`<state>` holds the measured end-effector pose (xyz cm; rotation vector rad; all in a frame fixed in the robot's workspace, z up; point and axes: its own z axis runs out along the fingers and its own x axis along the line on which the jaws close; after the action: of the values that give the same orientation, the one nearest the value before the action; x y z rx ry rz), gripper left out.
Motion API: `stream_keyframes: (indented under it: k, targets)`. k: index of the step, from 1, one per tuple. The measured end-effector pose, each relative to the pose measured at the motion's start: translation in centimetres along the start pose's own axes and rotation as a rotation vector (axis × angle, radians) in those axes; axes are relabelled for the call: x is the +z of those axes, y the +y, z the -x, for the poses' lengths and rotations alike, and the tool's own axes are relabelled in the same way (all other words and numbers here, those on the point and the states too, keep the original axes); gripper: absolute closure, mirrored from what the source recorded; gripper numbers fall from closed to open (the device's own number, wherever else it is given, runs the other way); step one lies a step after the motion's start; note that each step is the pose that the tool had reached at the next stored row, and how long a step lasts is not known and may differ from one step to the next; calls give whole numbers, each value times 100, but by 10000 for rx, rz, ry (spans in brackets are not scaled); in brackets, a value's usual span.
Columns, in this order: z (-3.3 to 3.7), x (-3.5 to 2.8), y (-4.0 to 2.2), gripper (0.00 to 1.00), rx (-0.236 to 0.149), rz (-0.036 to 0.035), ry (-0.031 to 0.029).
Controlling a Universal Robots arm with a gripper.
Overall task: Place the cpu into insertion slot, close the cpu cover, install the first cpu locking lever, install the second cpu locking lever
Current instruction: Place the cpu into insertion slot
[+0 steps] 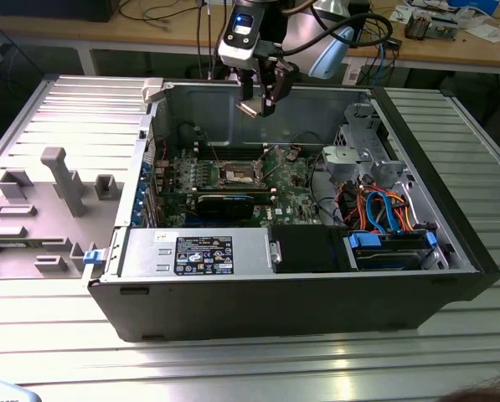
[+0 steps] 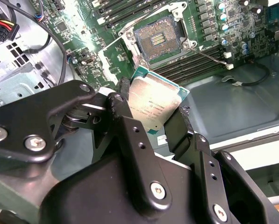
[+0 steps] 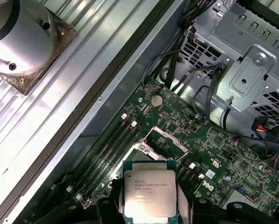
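**Cpu in the jaws, slot waiting bare**

Black linkage of the gripper (image 2: 153,108) sits closest in both wrist views, and its jaws are closed on two opposite edges of the cpu (image 3: 150,192). In the exterior view the chip hangs in the air above the open computer case (image 1: 451,251), near the case's far wall. It is well apart from the insertion slot (image 1: 237,174) on the green motherboard (image 1: 293,186) below. The case rests on a ribbed metal desk (image 1: 233,360).

Judged from this, the job is at its first step. The chip is picked up but not seated. In the second wrist view the slot's dark contact field lies bare inside its silver rim, with nothing over it. A thin metal rod (image 2: 208,56), probably one locking lever, stands swung out beside the slot. Seating the chip, closing the cpu cover and fastening both levers all appear to be left.

The cpu is a small flat square. Its face is silvery-beige metal with fine print, and a narrow green border runs round the edge. It looks clean and unbent, and the jaws hold it slightly tilted.
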<state>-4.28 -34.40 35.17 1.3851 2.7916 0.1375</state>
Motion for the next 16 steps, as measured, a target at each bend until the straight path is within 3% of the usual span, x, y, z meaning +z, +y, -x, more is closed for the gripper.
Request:
stream_keyframes:
  k: [16]
  targets:
    - [0,0,0,46,212,3,-20]
